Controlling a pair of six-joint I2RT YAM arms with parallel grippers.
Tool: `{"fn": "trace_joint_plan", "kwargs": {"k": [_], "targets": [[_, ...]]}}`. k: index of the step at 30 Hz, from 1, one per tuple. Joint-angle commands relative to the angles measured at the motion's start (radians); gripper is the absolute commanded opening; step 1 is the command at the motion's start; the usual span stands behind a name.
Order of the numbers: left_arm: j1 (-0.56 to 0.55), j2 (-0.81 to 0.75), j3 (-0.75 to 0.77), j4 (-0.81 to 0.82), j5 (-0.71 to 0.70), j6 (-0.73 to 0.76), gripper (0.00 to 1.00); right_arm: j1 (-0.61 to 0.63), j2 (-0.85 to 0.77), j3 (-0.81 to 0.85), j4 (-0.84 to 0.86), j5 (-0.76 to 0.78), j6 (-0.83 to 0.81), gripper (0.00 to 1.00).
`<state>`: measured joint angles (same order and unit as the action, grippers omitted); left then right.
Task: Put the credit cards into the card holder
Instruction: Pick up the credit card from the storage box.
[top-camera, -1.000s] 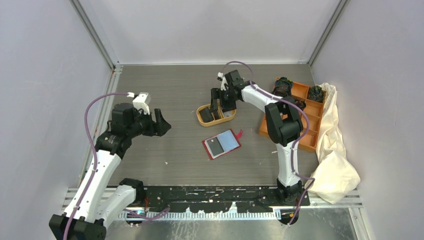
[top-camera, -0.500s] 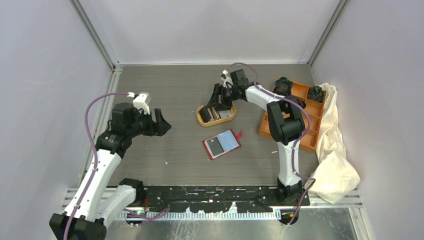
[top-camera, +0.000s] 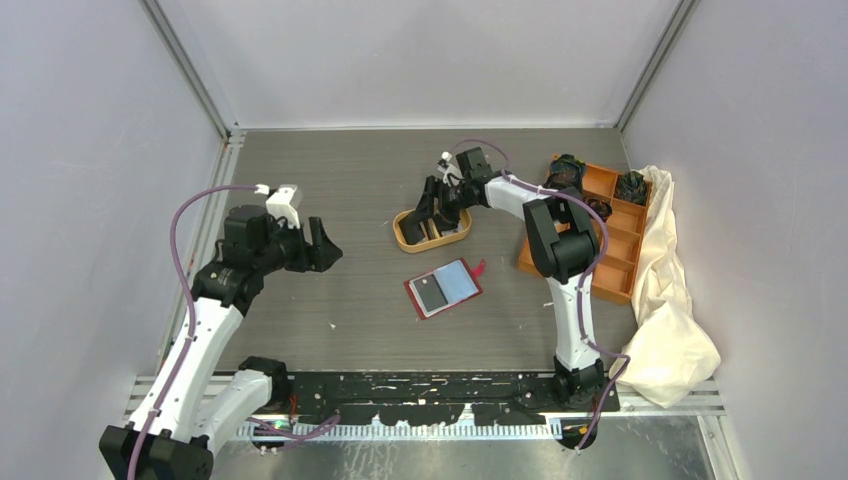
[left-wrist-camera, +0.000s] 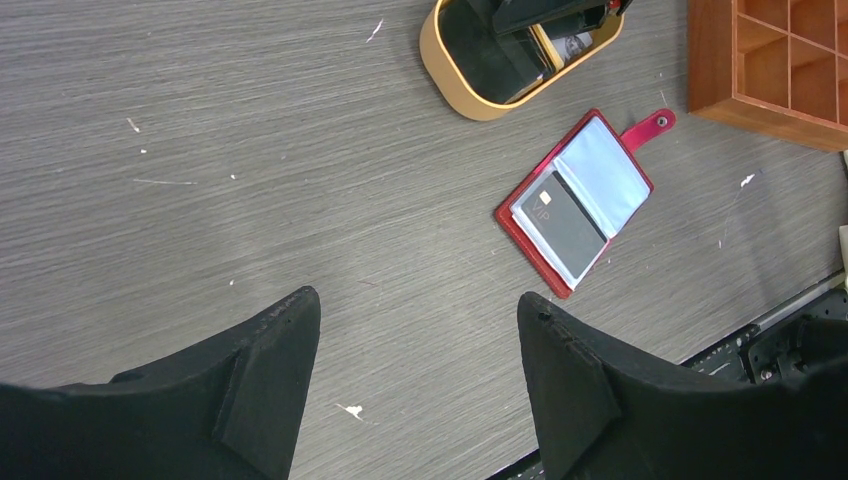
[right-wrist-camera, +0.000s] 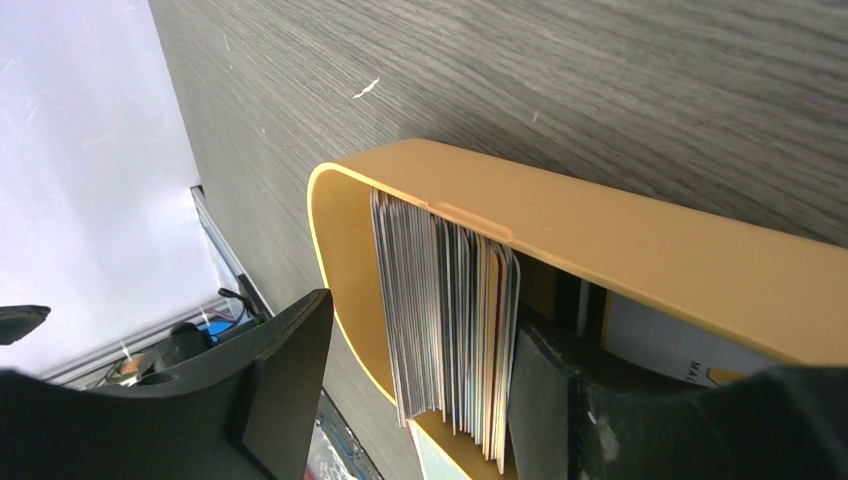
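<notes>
The card holder (top-camera: 444, 288) lies open on the table, red with a pale lining, and one black card (left-wrist-camera: 564, 223) sits in its left pocket. A stack of credit cards (right-wrist-camera: 447, 318) stands on edge at the left end of the orange oval tray (top-camera: 404, 237). My right gripper (top-camera: 438, 204) reaches into that tray with its jaws apart. One finger (right-wrist-camera: 560, 400) rests inside against the stack. The other finger (right-wrist-camera: 285, 370) is outside the tray's end wall. My left gripper (left-wrist-camera: 417, 305) hangs open and empty above bare table, left of the card holder.
An orange box with square compartments (top-camera: 612, 228) holding dark coiled bands stands right of the tray, and a crumpled cream cloth (top-camera: 672, 300) lies beside it. More cards (right-wrist-camera: 680, 350) lie flat in the tray's other end. Grey walls enclose the table.
The right gripper shifted a little to the right over the tray, then came back a little, and its jaws narrowed around the card stack. The left arm stayed still.
</notes>
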<state>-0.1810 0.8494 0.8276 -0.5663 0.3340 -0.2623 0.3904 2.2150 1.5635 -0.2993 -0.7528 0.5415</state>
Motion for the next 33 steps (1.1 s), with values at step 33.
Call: {"fn": "trace_joint_plan", "kwargs": {"k": [33], "targets": [[0.019,0.002,-0.001,0.037,0.029,-0.011,0.72,-0.101,-0.081,0.056,-0.071,-0.035,-0.040,0.32]]}}
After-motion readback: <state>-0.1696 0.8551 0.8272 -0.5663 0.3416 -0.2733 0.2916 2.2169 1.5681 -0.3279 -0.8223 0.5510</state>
